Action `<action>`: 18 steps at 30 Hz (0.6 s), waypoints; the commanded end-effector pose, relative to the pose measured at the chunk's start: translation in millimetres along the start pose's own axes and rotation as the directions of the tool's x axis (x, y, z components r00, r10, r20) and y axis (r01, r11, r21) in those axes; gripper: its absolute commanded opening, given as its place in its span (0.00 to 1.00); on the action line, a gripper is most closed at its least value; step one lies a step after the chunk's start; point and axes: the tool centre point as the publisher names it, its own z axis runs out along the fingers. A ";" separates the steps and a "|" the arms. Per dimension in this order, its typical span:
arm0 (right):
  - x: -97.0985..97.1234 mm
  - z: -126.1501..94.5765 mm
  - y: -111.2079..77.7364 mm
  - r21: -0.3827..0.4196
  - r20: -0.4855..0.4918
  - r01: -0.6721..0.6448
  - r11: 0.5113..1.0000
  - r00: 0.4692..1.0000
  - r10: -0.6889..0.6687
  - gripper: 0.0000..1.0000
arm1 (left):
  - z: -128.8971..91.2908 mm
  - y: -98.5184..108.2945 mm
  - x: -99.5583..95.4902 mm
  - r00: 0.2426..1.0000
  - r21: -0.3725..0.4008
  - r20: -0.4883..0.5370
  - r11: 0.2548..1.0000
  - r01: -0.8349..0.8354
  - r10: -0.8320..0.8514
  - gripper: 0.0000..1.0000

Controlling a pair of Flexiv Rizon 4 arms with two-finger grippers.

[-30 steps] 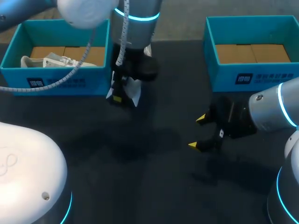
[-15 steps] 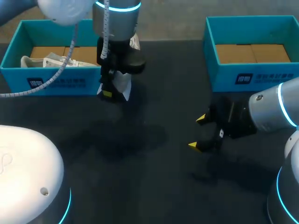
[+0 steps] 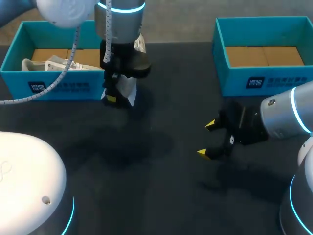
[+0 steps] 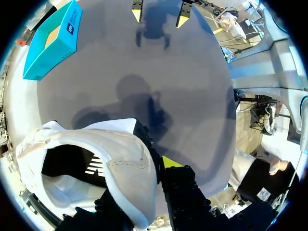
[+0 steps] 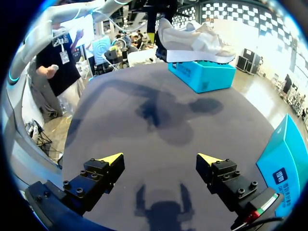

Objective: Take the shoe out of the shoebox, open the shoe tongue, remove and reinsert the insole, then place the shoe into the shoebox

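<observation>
- Head view: the left jaws are clamped on a white fabric sneaker (image 3: 127, 89). It hangs from them above the dark matte surface (image 3: 161, 196), just beside the near wall of a teal cardboard shoebox (image 3: 58, 87). The right jaws stand apart and hold nothing, well away from the sneaker. A second teal box (image 3: 264, 81) sits beyond them.
- Left wrist view: the sneaker's soft collar wall (image 4: 127, 163) is pinched between the two fingers, with its dark opening beside them. The hold looks to be on thin, pliable cloth only, so the wall may fold or slip and the sneaker may swing or drop when it is set down.
- Right wrist view: the right jaws are spread wide and empty, low over the surface. The sneaker (image 5: 197, 41) floats far ahead of them, with a smooth pale sole and a woven upper, in front of the rigid, square-edged shoebox (image 5: 202, 77). Landing it tilted would likely tip it onto its side and leave the tongue hard to reach.
</observation>
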 end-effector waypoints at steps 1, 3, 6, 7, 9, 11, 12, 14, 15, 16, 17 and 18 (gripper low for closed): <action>1.0 0.5 0.2 0.001 0.002 0.000 1.000 1.000 0.000 1.00 | -0.5 1.8 0.8 1.000 0.002 0.004 1.000 -0.001 0.001 0.00; 1.0 0.5 0.2 0.001 0.002 0.000 1.000 1.000 0.000 1.00 | -0.5 1.8 0.8 1.000 0.002 0.004 1.000 -0.001 0.001 0.00; 1.0 0.5 0.2 0.001 0.002 0.000 1.000 1.000 0.000 1.00 | 1.5 19.2 -1.7 1.000 0.023 0.008 0.999 -0.024 0.024 0.00; 1.0 0.5 0.2 0.001 0.002 0.000 1.000 1.000 0.000 1.00 | 1.3 24.9 -2.1 0.999 0.030 0.011 0.999 -0.037 0.037 0.00; 1.0 0.5 0.2 0.001 0.002 0.000 1.000 1.000 0.000 1.00 | 0.4 35.0 -4.5 0.999 0.037 0.016 0.998 -0.045 0.044 0.00; 1.0 0.5 0.2 0.001 0.002 0.000 1.000 1.000 0.000 1.00 | 0.7 44.6 -8.2 0.999 0.042 0.011 0.998 -0.048 0.047 0.00; 1.0 0.5 0.2 0.001 0.002 0.000 1.000 1.000 0.000 1.00 | 0.7 49.1 -9.4 0.999 0.041 0.018 0.998 -0.048 0.047 0.00; 1.0 0.5 0.2 0.001 0.002 0.000 1.000 1.000 0.000 1.00 | 1.3 58.5 -12.6 0.999 0.031 0.020 0.999 -0.037 0.036 0.00; 1.0 0.5 0.2 0.001 0.002 0.000 1.000 1.000 0.000 1.00 | 1.5 63.9 -13.9 0.999 0.031 0.023 0.999 -0.040 0.040 0.00; 1.0 0.5 0.2 0.001 0.002 0.000 1.000 1.000 0.000 1.00 | 1.5 68.2 -15.0 0.999 0.033 0.022 0.998 -0.046 0.045 0.00; 1.0 0.5 0.2 0.001 0.002 0.000 1.000 1.000 0.000 1.00 | 1.7 72.6 -16.6 0.999 0.030 0.025 0.999 -0.040 0.039 0.00; 1.0 0.5 0.2 0.001 0.002 0.000 1.000 1.000 0.000 1.00 | 1.8 77.3 -18.3 0.999 0.030 0.024 0.999 -0.040 0.039 0.00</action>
